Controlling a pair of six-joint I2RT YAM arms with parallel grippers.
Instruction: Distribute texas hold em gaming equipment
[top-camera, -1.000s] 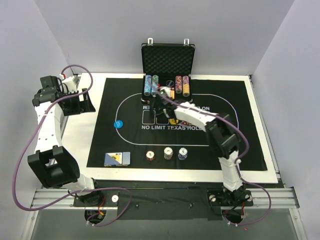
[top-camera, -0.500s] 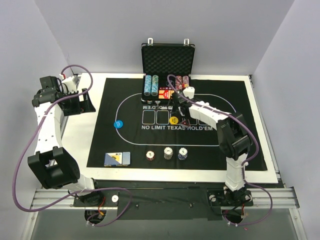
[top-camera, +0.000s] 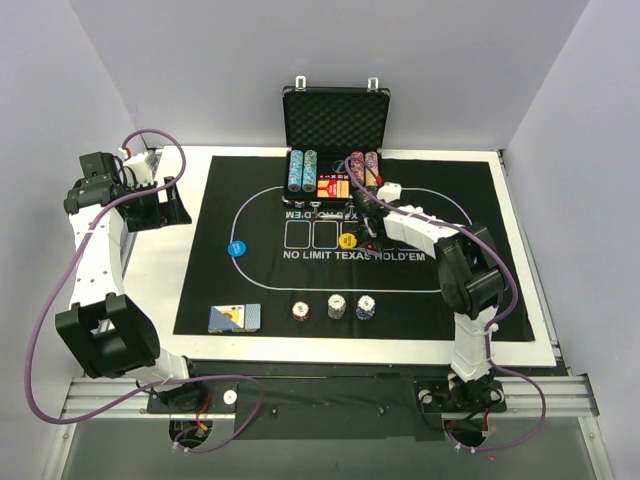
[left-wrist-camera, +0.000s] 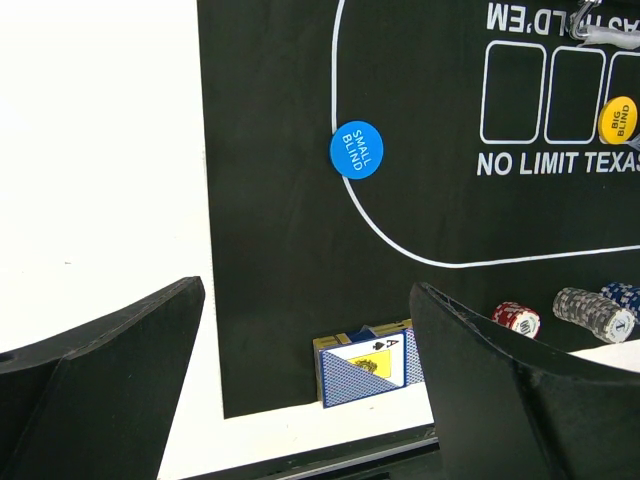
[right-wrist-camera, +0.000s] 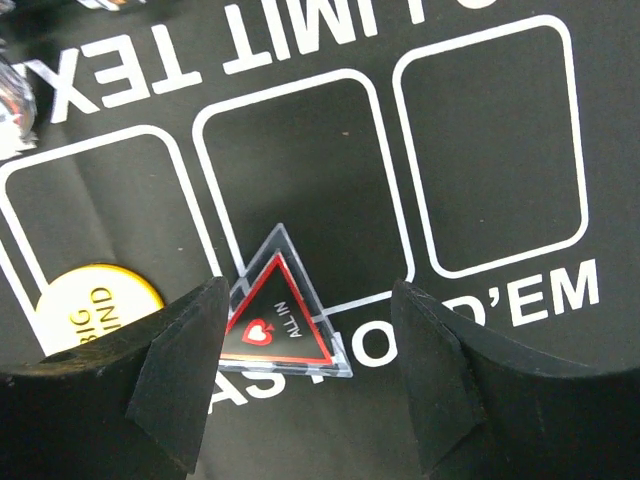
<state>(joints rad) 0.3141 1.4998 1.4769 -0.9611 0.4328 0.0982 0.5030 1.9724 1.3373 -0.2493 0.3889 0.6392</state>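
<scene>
Jaws of right arm (top-camera: 415, 226) farther right, seemingly astride triangular marker (right-wrist-camera: 279, 318)

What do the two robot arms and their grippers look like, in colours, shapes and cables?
The left arm and the right arm both have white links joined by bulky black joints. A purple cable runs loosely along each arm. The left gripper and the right gripper each have two thick, matte black fingers with wedge-shaped tips. No markings show.
</scene>
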